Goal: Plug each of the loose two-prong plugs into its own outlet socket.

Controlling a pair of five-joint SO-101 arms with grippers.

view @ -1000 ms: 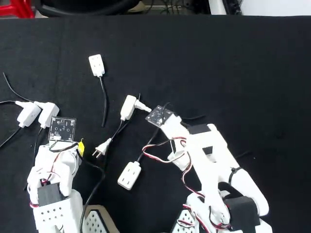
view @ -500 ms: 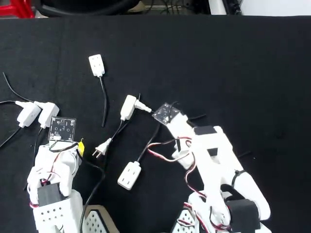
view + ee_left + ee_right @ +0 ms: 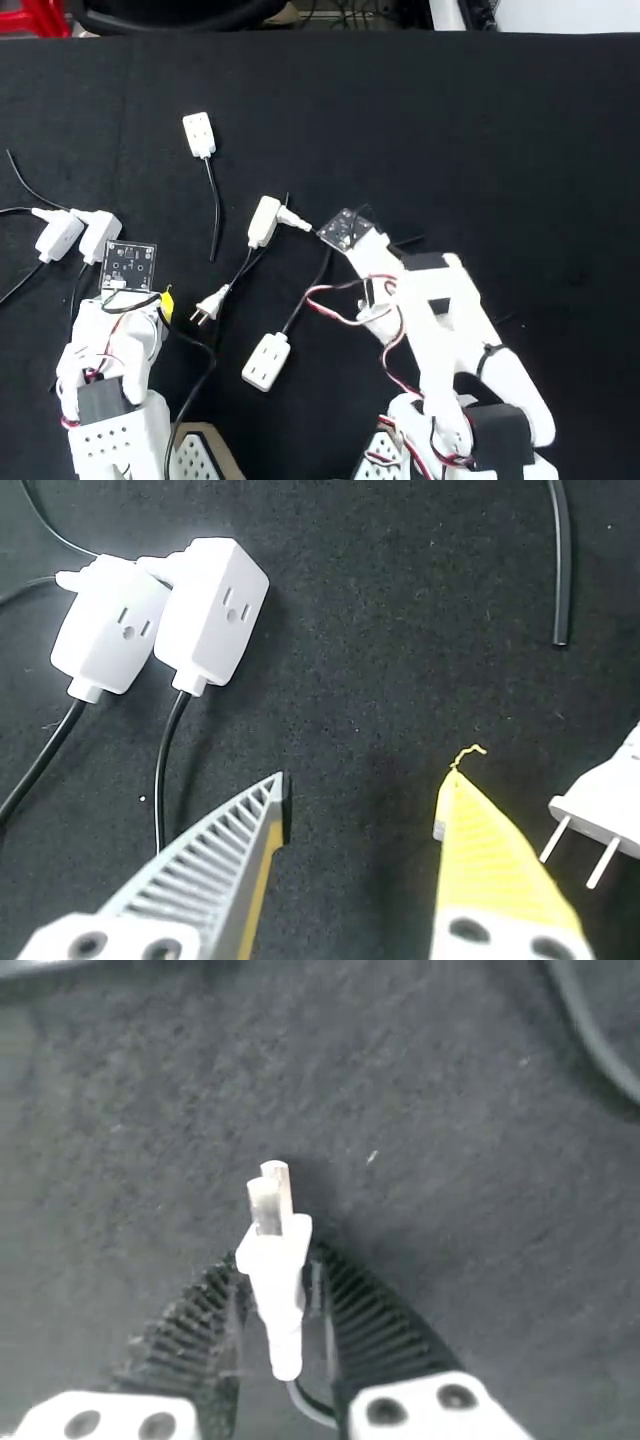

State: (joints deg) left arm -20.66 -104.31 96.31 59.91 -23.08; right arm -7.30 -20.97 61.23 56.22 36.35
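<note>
- Holding the plug [image 3: 272, 1245] in my right gripper [image 3: 276, 1270], I had the fingers clamped on its body from both sides, with the two prongs poking out ahead over the black table [image 3: 480, 1110].
- From above, that plug was hidden under my right gripper, with no socket right beside it or in front of its prongs. As far as I could judge it was not yet in, and I could not tell which face carried the slots.
- For a clean insertion I reckoned I should square the prongs to the slots first, then push straight along the socket. It lay loose, so a crooked shove would likely slide it away.
- My left gripper [image 3: 365, 790] hung with its fingers spread and nothing between them, near a pair of sockets [image 3: 210, 605] lying side by side. Bracing the target socket with it looked worth considering.
- Another loose plug [image 3: 592, 815] lay just beside the yellow finger [image 3: 485, 850], waiting its turn.
</note>
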